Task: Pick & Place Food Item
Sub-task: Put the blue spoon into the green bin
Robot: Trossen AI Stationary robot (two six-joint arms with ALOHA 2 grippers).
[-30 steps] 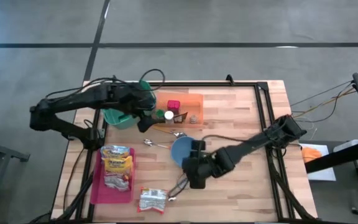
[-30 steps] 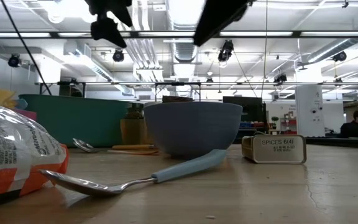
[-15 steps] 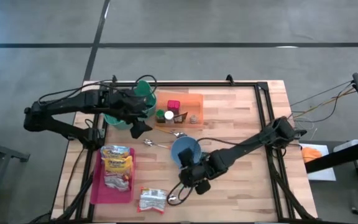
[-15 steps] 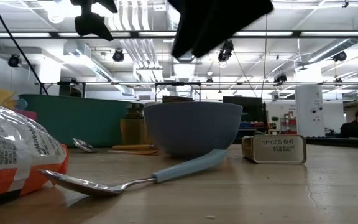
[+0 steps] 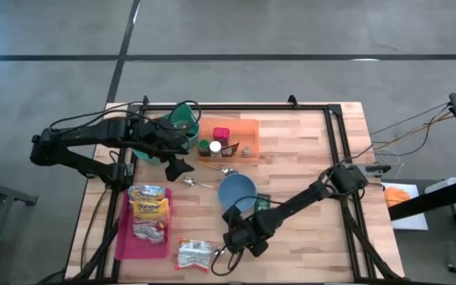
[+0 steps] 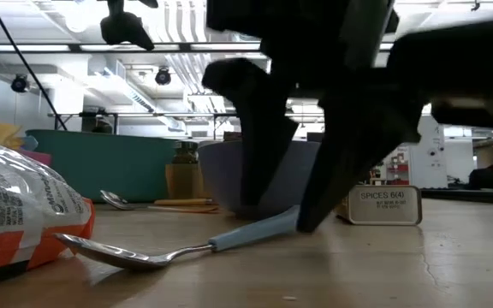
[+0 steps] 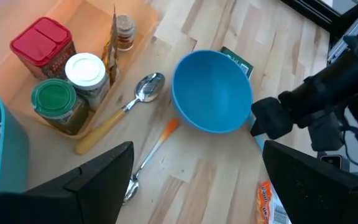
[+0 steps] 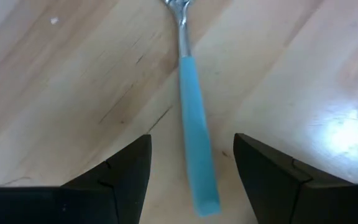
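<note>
While poised low at the table's 6 o'clock edge, right gripper aimed steeply downward, fingers spread apart and empty, set to either side of the blue handle of a spoon, seemingly lined up to pinch that handle rather than any food. Just beside the spoon's bowl, toward 7 o'clock, a loose snack packet lying flat on the wood, the likeliest food item and untouched. Further packets stacked on a pink tray at 8 o'clock. Near centre, a blue bowl standing upright, perhaps the drop-off, with a green spice tin close at its 4 o'clock. Held high toward 10 o'clock, clear of the working lane, left gripper with jaws wide and carrying nothing, looking down past an orange tray of spice jars at 12 o'clock. Judged from the layout: no grasp yet made, approach close to contact.
</note>
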